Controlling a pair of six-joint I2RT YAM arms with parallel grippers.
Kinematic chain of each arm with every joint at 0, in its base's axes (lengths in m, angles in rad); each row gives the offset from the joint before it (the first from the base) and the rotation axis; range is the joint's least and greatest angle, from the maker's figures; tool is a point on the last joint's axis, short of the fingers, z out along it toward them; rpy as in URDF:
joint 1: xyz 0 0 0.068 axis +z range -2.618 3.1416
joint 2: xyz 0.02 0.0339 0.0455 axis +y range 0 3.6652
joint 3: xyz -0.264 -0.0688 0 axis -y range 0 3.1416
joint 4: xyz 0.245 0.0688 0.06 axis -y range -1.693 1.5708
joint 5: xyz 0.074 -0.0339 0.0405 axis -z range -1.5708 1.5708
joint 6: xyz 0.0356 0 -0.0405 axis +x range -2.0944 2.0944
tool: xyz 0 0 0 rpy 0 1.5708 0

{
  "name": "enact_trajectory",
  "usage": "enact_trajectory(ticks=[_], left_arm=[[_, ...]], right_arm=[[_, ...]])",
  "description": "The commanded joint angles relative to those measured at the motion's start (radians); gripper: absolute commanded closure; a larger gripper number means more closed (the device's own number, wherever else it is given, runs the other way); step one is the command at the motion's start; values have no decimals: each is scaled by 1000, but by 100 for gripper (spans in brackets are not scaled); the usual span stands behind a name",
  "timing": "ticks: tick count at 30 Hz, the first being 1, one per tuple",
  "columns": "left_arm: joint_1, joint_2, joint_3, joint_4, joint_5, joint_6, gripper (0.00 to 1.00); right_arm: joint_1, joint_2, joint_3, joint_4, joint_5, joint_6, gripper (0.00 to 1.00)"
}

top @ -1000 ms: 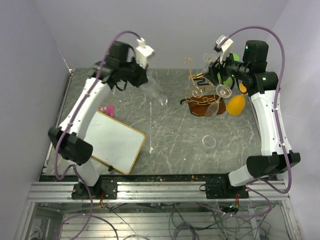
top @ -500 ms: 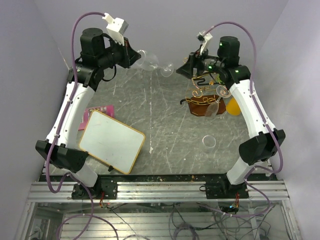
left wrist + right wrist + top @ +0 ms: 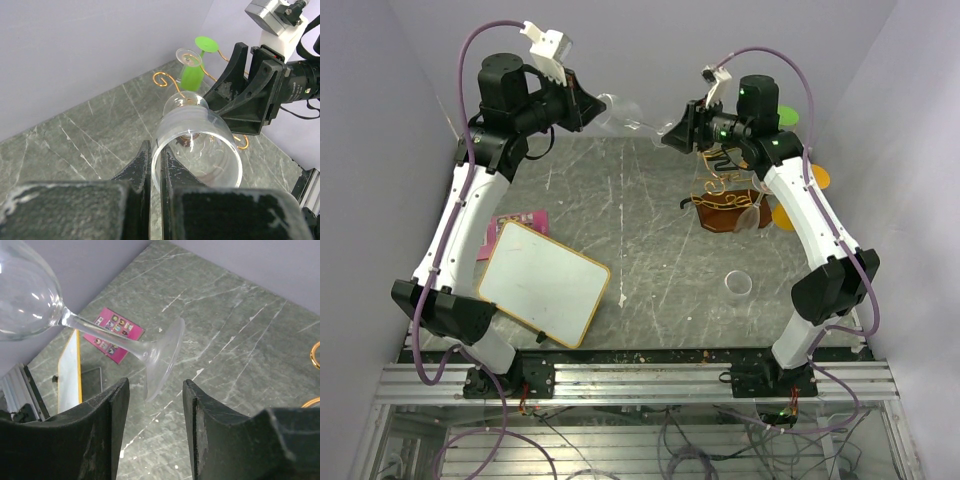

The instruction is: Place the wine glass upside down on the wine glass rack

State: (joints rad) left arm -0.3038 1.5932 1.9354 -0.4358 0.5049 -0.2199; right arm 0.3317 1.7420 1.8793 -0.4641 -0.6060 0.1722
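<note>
My left gripper (image 3: 588,106) is shut on the rim of a clear wine glass (image 3: 625,115), held sideways high above the back of the table, foot pointing right. In the left wrist view the rim (image 3: 195,150) is pinched between my fingers. My right gripper (image 3: 678,128) is open, its jaws either side of the glass's foot (image 3: 162,357) without touching it. The wine glass rack (image 3: 728,185), thin gold wire on a dark reddish-brown base, stands below my right arm with a clear glass hanging on it.
A green glass (image 3: 192,67) stands by the rack at the back. A whiteboard (image 3: 542,283) and a pink card (image 3: 525,218) lie at the left. A small clear cup (image 3: 738,284) stands near the front right. An orange glass (image 3: 790,212) sits right of the rack.
My left arm lifted the glass it already held higher at the back and turned it a little. My right arm swung from the rack up to the glass's foot.
</note>
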Motion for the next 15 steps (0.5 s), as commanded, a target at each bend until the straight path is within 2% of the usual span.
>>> enact_trajectory(ticks=[1,10,15], left_arm=[[-1,-9,-6,85,45,-28,93],[-2,-24,-44,112,83,-29,93],[-3,-28,-57,121,95,-29,93]], right_arm=[[4,8,7,42,19,45,56],[5,10,-3,60,14,81,72],[5,7,0,53,39,77,87]])
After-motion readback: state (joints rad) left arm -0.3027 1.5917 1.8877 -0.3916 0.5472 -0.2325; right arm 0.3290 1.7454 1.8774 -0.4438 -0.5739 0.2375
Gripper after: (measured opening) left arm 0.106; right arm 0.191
